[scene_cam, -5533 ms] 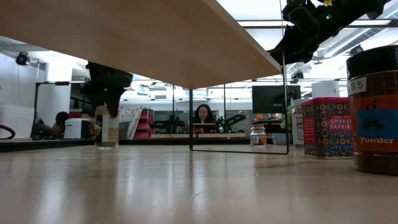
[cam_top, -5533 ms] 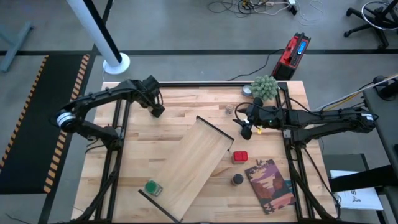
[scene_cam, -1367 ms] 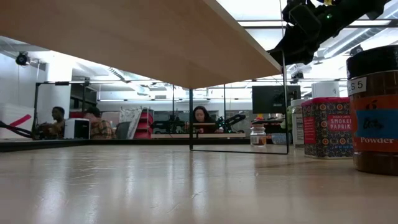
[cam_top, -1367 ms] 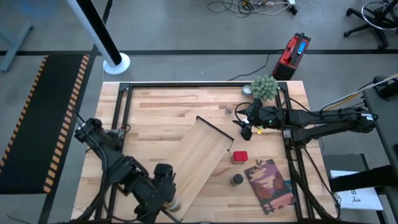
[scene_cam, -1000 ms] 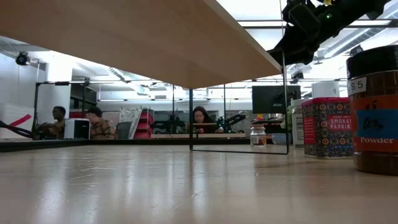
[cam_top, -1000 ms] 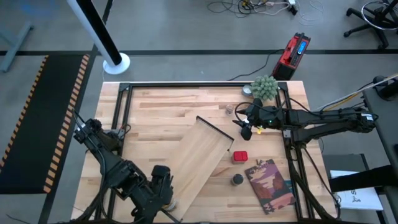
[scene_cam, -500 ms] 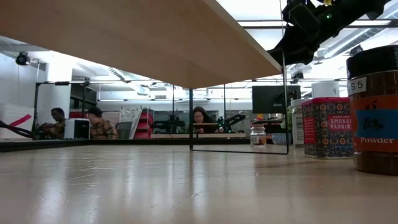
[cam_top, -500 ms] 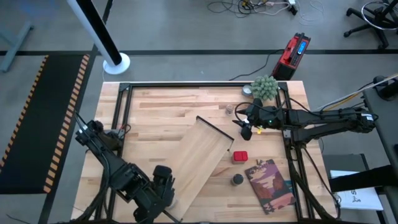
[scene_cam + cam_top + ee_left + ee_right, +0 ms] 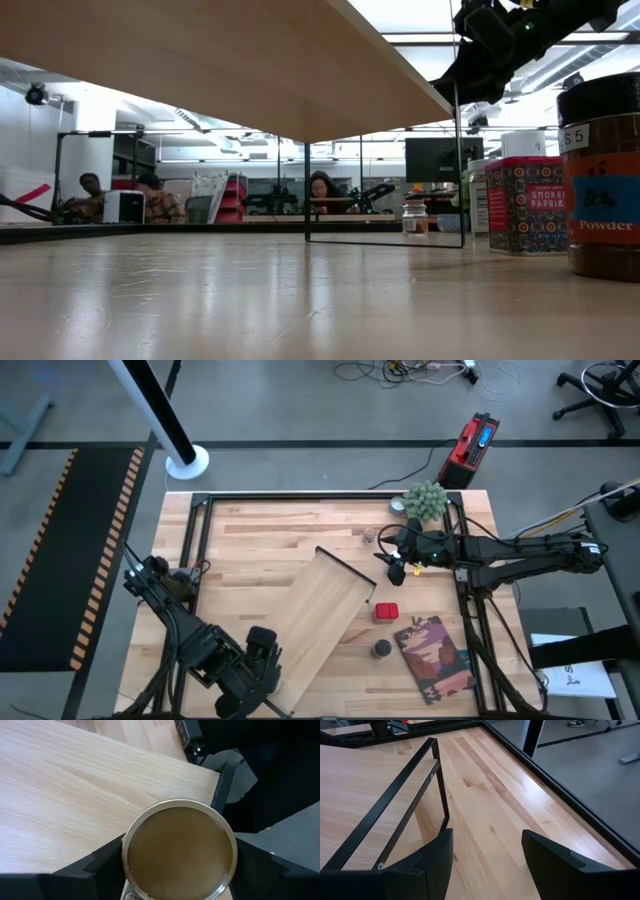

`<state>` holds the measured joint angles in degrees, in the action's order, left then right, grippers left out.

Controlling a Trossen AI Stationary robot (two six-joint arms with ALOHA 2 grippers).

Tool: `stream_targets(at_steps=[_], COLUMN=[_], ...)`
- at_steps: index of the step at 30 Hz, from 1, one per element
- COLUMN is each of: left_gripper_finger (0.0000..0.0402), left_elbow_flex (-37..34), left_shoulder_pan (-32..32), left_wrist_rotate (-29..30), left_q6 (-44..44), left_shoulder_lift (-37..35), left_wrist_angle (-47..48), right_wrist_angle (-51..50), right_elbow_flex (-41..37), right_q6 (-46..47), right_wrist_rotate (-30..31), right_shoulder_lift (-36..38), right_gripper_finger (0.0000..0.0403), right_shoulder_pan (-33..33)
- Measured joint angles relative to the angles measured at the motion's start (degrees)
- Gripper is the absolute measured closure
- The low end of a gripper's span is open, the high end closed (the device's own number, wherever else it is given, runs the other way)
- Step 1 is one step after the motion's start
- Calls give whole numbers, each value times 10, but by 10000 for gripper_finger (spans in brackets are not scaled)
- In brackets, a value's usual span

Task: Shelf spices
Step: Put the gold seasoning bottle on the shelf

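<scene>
The shelf (image 9: 320,620) lies slantwise on the table, a pale board with black rails. My left gripper (image 9: 268,672) is over its near left end, shut on a tan-topped jar (image 9: 180,852) that stands above the board (image 9: 75,795). My right gripper (image 9: 397,570) hangs open and empty by the shelf's far right rail (image 9: 405,780). On the table to the right of the shelf stand a red squarish jar (image 9: 386,611) and a black-topped jar (image 9: 382,648). A clear glass jar (image 9: 369,536) is at the far right. My left gripper pinches the tan-topped jar by the rim of its round lid (image 9: 127,845), one finger on each side. The fingers come from above, pointing steeply down. The jar is upright below them. The lid hides whether its base rests on the shelf.
A fuzzy green plant (image 9: 426,500) stands at the far right corner and a reddish book (image 9: 435,657) lies near the right edge. In the low view the paprika tin (image 9: 525,205) and the black-lidded jar (image 9: 605,180) loom at the right. People sit beyond the table.
My left gripper has moved up and across from the far left to the shelf's near left end, with the jar still between its fingers.
</scene>
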<state>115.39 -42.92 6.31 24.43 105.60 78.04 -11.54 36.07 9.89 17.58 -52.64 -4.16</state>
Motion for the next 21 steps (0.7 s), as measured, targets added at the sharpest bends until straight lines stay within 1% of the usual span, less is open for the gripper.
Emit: stream_targets(at_steps=[8,21], left_gripper_finger=[112,109], left_elbow_flex=[0,0], left_shoulder_pan=[0,0], left_wrist_rotate=[-4,-9], left_q6=[-11,-17], left_shoulder_lift=[2,2], left_wrist_angle=[-1,-1], right_wrist_angle=[0,0], right_elbow_flex=[0,0], right_q6=[0,0], right_wrist_rotate=[0,0], right_shoulder_lift=[0,0], right_gripper_finger=[190,190], right_shoulder_pan=[0,0])
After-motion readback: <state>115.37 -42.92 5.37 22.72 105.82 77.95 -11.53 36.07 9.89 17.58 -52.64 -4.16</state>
